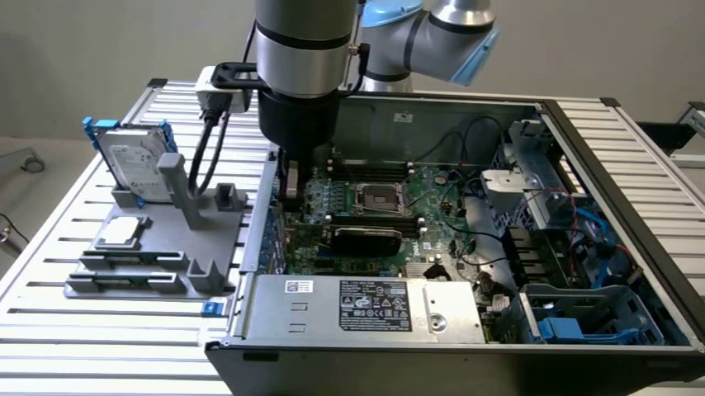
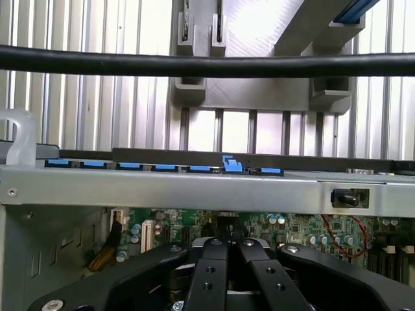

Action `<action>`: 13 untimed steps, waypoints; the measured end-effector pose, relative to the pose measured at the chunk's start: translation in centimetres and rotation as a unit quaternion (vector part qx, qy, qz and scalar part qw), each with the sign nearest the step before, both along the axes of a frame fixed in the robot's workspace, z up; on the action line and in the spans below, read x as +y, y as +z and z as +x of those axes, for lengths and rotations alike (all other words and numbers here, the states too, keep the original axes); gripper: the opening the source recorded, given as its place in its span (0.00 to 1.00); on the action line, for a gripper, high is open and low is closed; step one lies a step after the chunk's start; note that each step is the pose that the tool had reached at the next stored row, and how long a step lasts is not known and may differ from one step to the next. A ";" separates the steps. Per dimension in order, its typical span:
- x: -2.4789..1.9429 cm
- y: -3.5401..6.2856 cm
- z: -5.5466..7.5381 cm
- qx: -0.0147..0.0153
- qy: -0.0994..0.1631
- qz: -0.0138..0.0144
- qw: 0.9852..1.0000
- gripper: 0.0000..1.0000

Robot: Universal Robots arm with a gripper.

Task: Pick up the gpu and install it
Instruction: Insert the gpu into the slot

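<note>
Colour rundown: green motherboard with a black heatsink at roughly 6 o'clock on the board. Silver hard drive in a blue-edged frame, on a grey fixture. The slatted table is silver-white stripes. Arm is grey and black with light-blue caps. The black gripper sits under a row of blue tabs.

wall: plain grey | floor: grey | table: slatted aluminium | light: even

Slatted aluminium table is carrying an open computer case toward the exterior view's right. A grey fixture tray is lying beside it, touching the slats.
</note>
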State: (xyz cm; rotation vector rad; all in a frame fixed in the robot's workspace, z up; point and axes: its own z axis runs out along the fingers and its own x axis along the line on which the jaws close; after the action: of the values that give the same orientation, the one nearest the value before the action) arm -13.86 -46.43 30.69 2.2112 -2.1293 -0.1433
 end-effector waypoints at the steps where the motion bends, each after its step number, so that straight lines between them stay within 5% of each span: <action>1: -0.02 0.00 -0.1 0.000 0.000 0.000 1.000 0.11; 13: -0.03 0.00 -0.6 0.000 0.000 -0.001 1.000 0.11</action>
State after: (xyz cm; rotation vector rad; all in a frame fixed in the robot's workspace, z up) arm -14.47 -46.46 30.69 2.2100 -2.1287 -0.1414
